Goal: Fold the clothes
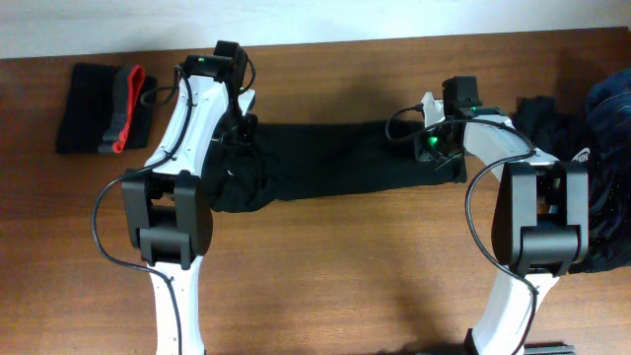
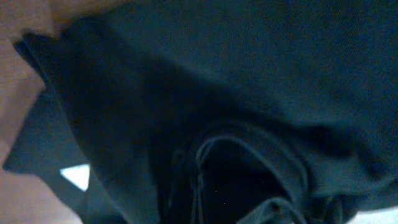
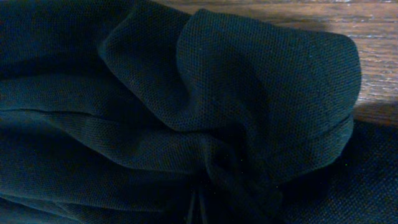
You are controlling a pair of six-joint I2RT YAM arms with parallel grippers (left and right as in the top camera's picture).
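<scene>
A black shirt (image 1: 335, 158) lies as a long, narrow band across the middle of the wooden table (image 1: 345, 266). At the band's left end, where the cloth is bunched, my left gripper (image 1: 240, 138) is shut on the fabric. In the left wrist view dark folds (image 2: 249, 74) gather into the jaws (image 2: 199, 199), and a small white patch (image 2: 78, 176) shows beside them. My right gripper (image 1: 437, 153) is shut on the band's right end. The right wrist view shows a puckered fold (image 3: 249, 81) drawn down into the jaws (image 3: 199, 208). The fingers themselves are hidden in the dark cloth.
A folded stack (image 1: 99, 108) of black cloth with a grey-red piece lies at the far left. A loose heap of dark and blue clothes (image 1: 601, 118) sits at the right edge. Bare wood (image 3: 373, 37) shows past the shirt's right end.
</scene>
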